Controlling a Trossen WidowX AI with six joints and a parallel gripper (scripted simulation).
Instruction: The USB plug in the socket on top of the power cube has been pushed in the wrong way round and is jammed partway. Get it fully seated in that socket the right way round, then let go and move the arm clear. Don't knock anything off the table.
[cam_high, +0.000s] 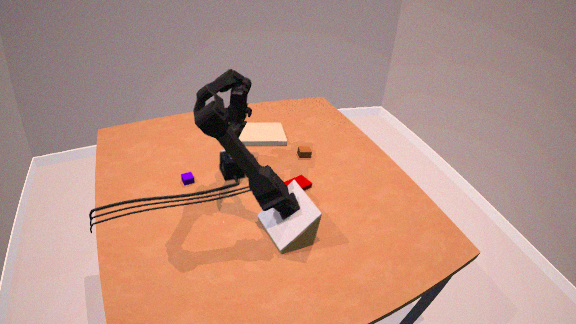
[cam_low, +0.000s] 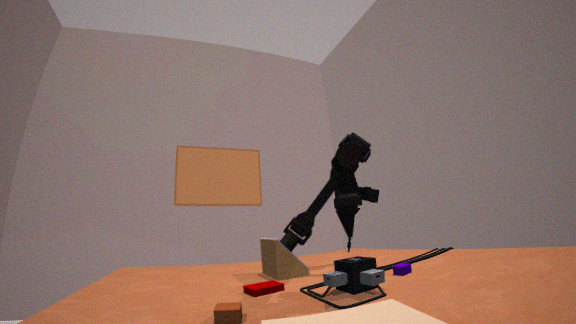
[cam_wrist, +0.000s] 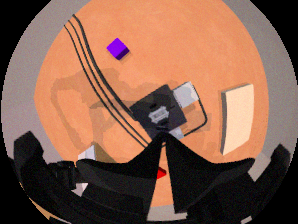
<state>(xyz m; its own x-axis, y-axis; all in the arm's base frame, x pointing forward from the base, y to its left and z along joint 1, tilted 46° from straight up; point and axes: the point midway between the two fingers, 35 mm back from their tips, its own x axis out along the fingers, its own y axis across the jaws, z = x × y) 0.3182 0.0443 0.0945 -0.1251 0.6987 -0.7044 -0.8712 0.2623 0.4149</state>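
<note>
The black power cube stands on the table. A pale grey socket shows on its top, with no plug standing in it. My gripper is shut on the USB plug, a small dark piece that hangs down from the fingertips. The plug is above the cube's top with a gap between them. In the wrist view the fingertips hide the plug, so which way round it is cannot be told. In the top view the arm hides the fingertips.
Light grey plugs stick out of the cube's sides, with a black cable loop. Black cables run off left. Around are a purple block, red block, brown block and cream slab.
</note>
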